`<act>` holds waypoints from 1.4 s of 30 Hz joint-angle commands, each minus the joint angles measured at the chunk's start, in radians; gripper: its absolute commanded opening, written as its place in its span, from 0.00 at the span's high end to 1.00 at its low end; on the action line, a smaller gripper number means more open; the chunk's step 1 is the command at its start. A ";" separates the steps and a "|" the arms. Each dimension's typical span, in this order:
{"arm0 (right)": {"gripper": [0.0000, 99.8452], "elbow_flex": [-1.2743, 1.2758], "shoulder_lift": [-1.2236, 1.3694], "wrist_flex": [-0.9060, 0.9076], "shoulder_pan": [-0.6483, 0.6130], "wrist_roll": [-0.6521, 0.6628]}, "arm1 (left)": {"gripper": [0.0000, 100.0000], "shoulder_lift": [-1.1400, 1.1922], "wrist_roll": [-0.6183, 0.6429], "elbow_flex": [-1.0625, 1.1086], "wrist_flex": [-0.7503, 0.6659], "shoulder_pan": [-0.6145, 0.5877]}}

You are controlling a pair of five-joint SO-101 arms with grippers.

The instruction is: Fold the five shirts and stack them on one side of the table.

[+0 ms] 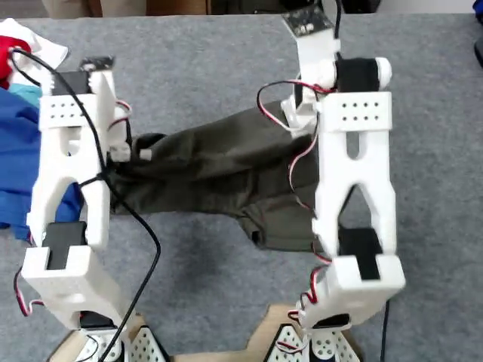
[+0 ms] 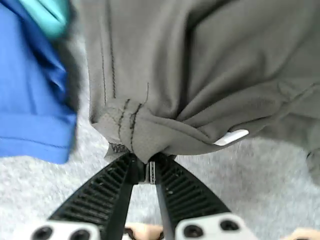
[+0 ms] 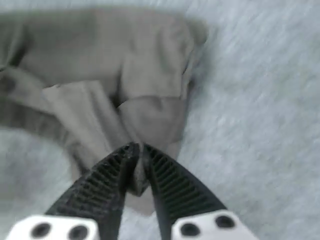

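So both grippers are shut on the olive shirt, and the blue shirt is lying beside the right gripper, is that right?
Not quite. The blue shirt lies beside the left gripper, not the right gripper; the left wrist view shows it there. The rest holds: both grippers are shut on the olive shirt.
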 commanded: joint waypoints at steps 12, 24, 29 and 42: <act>1.00 0.438 -0.280 0.002 0.054 0.078 | 0.98 -0.058 -0.005 0.183 -0.138 0.000; 1.00 0.685 -0.300 -0.052 0.211 0.212 | 0.98 -0.058 -0.044 0.216 -0.169 -0.020; 0.99 0.756 -0.300 -0.066 0.208 0.213 | 0.98 -0.056 -0.052 0.221 -0.195 -0.069; 0.68 0.756 -0.300 -0.054 0.177 0.284 | 0.80 -0.056 -0.101 0.221 -0.184 -0.075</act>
